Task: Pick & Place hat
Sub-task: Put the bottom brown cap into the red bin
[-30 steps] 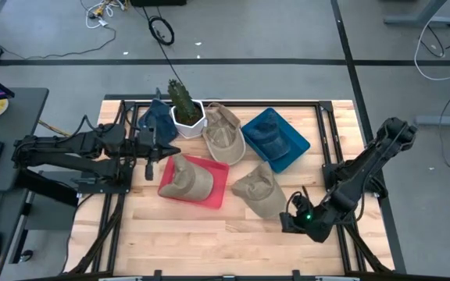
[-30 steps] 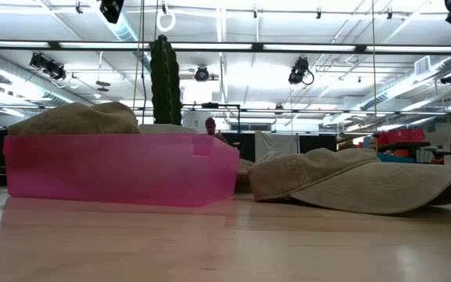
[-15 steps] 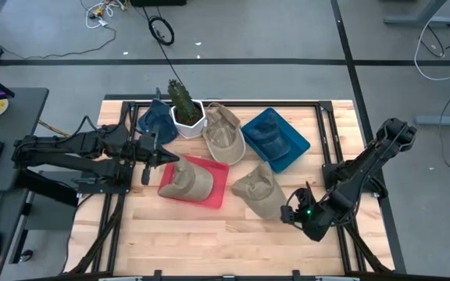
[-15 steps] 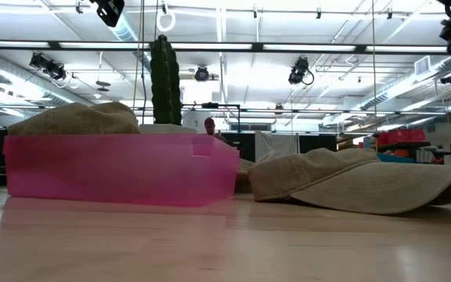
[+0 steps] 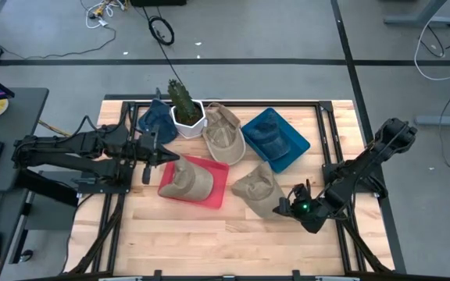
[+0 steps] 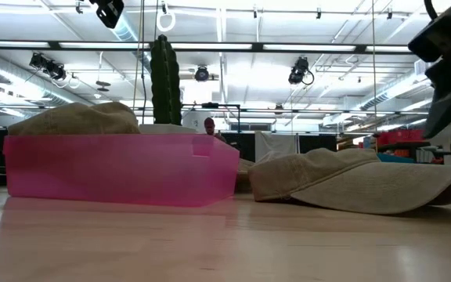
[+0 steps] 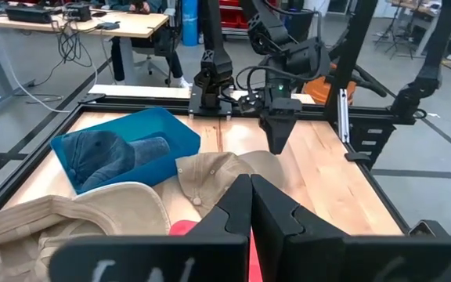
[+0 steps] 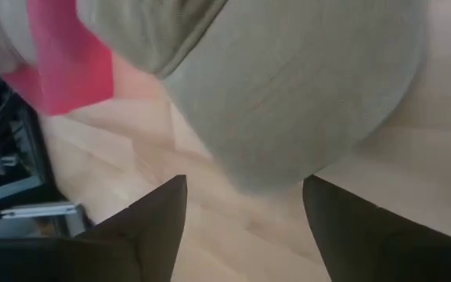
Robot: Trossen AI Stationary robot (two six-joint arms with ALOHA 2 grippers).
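Lying brim-first just ahead of the wide-open right claw (image 5: 287, 208), low over the wooden counter (image 5: 209, 226): loose khaki fabric cap (image 5: 259, 190); left claw (image 5: 170, 157) closed, waiting farther off.

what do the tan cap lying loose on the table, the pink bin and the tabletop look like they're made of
The tan brimmed cap looks like soft woven cloth, probably cotton: matte, with slumped folds. The pink rectangular bin looks like translucent plastic: light glows through its smooth walls. The pale plank tabletop looks like sealed wood, though laminate is possible: visible grain and board seams, with a faint sheen in the low view.
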